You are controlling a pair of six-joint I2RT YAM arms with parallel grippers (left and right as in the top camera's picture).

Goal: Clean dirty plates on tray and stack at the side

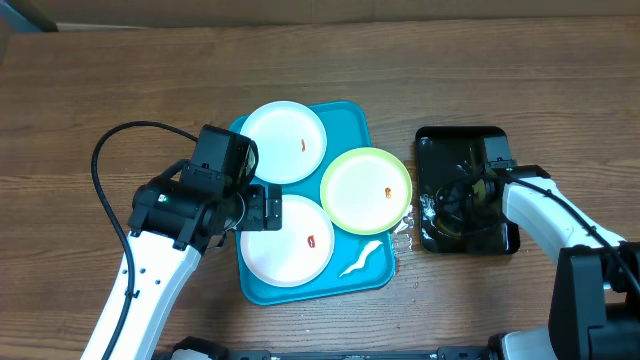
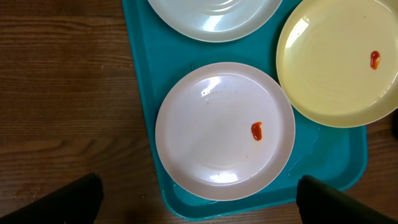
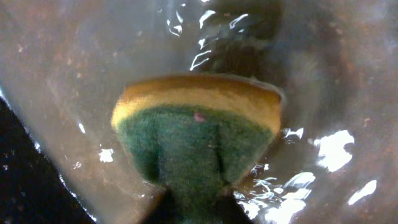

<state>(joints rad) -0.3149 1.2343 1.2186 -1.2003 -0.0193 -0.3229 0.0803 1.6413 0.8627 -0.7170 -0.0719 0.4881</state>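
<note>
Overhead, a wooden table [image 1: 80, 100] fills the view, and the turquoise tray [image 1: 352, 120] lies at its middle. The smaller black tray [image 1: 445, 140] sits just to the tray's right, apart from it, and looks wet and glossy inside.

All three dirty plates lie flat on the turquoise tray. The upper white plate [image 1: 284, 142] is at the far left corner and the lower white plate [image 1: 290, 240] at the near left. The yellow-green plate [image 1: 366, 190] is on the right, overhanging the tray's right rim.

The left gripper [image 1: 262, 208] hovers over the left edge of the lower white plate [image 2: 224, 130], its jaws spread wide with nothing between them. The right gripper [image 1: 470, 190] is down inside the black tray, pinching a yellow-and-green sponge [image 3: 196, 130] against the wet floor. Its fingers are mostly hidden.

Each plate carries one small red smear [image 2: 257, 130].
</note>
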